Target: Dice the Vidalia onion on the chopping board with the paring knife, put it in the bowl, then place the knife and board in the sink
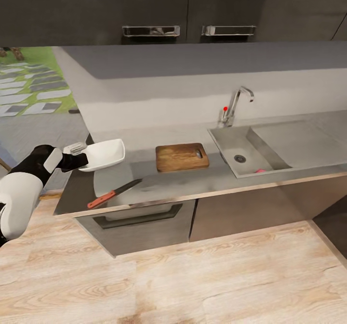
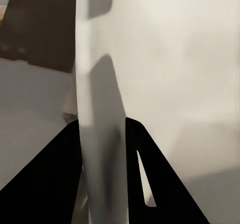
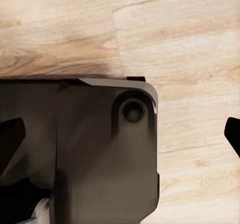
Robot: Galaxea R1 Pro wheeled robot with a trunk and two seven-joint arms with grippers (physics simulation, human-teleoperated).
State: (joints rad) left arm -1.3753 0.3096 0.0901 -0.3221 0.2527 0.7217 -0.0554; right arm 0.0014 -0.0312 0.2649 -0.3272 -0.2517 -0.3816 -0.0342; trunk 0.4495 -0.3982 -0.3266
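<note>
Left gripper [image 1: 82,154] clamped on the bowl [image 1: 105,153] rim above the table [image 1: 193,182]; knife [image 1: 113,193] beside board [image 1: 181,157]; right gripper's state unclear

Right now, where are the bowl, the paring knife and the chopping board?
bowl [image 1: 107,153]: head view, inner white surface.
paring knife [image 1: 101,199]: head view, orange-red handle.
chopping board [image 1: 179,157]: head view, middle of wooden face.
</note>
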